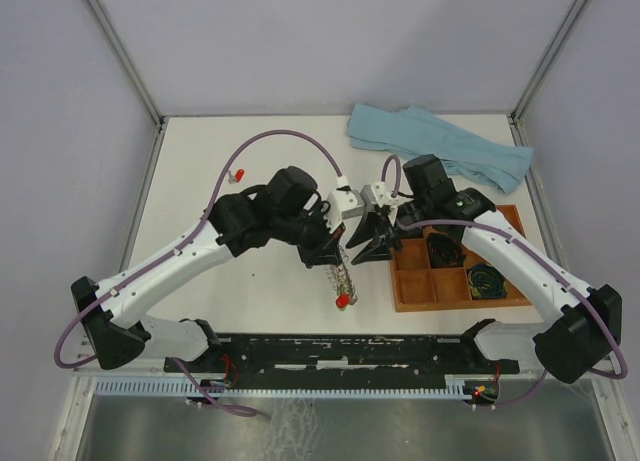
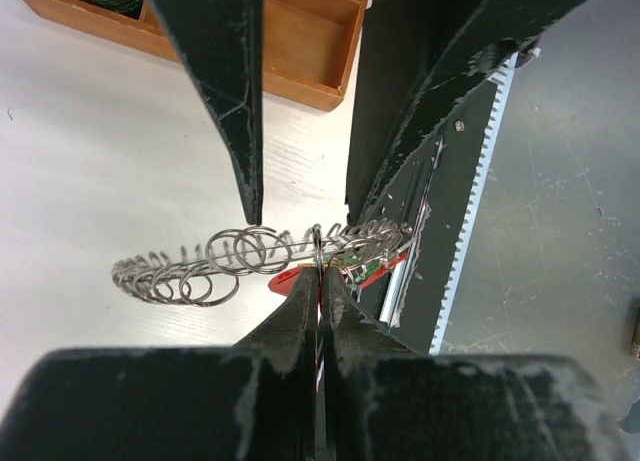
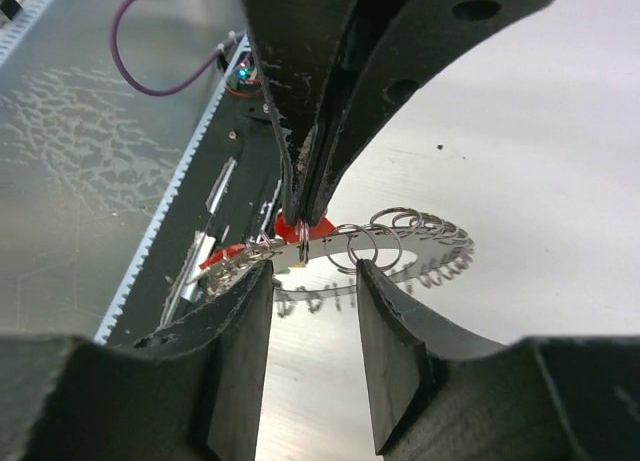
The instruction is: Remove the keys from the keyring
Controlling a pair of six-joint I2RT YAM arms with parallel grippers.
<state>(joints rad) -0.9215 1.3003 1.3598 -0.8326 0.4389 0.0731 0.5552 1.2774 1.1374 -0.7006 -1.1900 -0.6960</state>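
Left hand [image 2: 320, 281]: closed tight on one small loop of the keyring [image 2: 200, 271].
Right hand [image 3: 315, 269]: open, both fingers on the right side of the ring.
Keyring: held above the worktop [image 1: 200, 171], just left of the tray [image 1: 405, 303].
Red key [image 2: 290, 278]: on the ring's near end.
Green piece [image 2: 372, 271]: beside it, perhaps another key.
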